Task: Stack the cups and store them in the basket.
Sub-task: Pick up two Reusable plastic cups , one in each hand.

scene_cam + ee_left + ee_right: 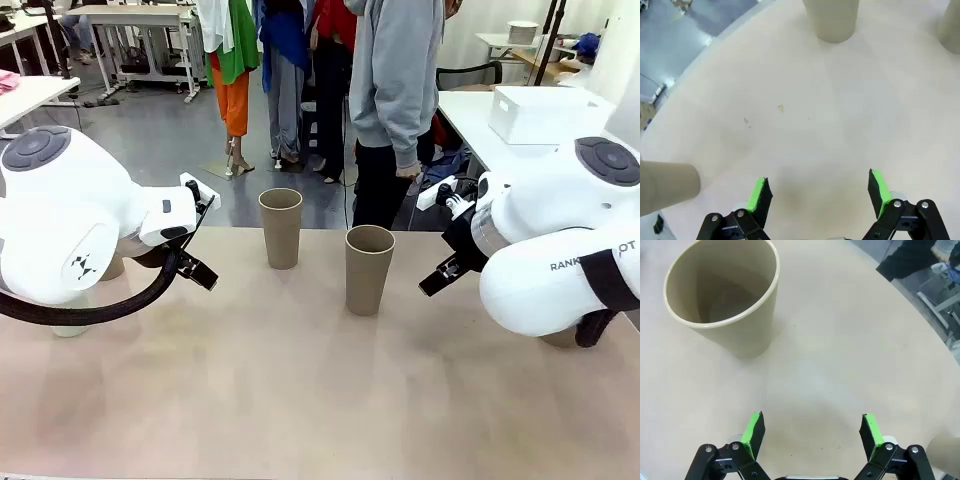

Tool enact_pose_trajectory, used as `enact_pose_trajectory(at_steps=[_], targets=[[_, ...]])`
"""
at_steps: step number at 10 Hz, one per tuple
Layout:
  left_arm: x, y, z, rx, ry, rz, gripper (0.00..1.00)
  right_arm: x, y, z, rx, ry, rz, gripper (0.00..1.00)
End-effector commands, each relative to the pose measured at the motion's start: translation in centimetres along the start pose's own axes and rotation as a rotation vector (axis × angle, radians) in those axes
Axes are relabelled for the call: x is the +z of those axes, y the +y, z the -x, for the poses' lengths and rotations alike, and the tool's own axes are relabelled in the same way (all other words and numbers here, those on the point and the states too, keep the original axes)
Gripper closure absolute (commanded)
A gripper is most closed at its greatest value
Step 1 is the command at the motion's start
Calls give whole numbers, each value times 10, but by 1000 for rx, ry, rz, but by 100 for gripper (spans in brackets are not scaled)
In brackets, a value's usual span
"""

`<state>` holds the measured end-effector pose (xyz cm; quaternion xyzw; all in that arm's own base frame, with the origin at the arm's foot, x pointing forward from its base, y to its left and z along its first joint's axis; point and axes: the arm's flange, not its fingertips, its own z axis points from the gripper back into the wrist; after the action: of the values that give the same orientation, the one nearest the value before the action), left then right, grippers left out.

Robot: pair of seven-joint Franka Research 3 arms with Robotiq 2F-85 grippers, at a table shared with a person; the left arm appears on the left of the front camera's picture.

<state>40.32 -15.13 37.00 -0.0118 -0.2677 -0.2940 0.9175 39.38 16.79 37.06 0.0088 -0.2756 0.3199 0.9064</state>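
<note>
Cups stood singly on the table (300, 400), none nested in another. In the front view the far cup (281, 228), tan, stood upright near the table's far edge, left of centre. The near cup (369, 270), also tan, stood upright just right of centre and closer to the robot. The two were apart and did not touch. A tan shape (113, 268) behind the left arm (70, 230) was probably a further cup, though the arm covered most of it.

The basket (545, 113), white and rectangular, sat on a separate white table at the right rear, well apart from the cups.

The left gripper (819, 192) was spread wide over bare tabletop, its green pads (759, 195) clear and nothing between them. The lower part of one cup (831, 20) stood ahead of it at the top of the left wrist view.

The right gripper (811, 432) was likewise spread wide, holding nothing, over bare table. An empty cup (725, 295) stood upright ahead of it, toward the upper left of the right wrist view, clear of both fingers.

A person in a grey top (400, 70) stood at the table's far side.
</note>
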Motion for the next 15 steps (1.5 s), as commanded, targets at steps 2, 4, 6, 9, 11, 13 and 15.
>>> enact_pose_trajectory(at_steps=[2,4,6,9,11,13,15], targets=[[0,0,0,0,0,0,0,0,0,0,0,0,0,0],[0,0,0,0,0,0,0,0,0,0,0,0,0,0],[0,0,0,0,0,0,0,0,0,0,0,0,0,0],[0,0,0,0,0,0,0,0,0,0,0,0,0,0],[0,0,0,0,0,0,0,16,-8,-24,6,-14,25,0],[38,16,-24,-16,-33,54,0,54,-27,-68,17,-35,0,0],[86,41,-36,-83,-36,177,0,97,-58,-101,19,-44,-55,0]])
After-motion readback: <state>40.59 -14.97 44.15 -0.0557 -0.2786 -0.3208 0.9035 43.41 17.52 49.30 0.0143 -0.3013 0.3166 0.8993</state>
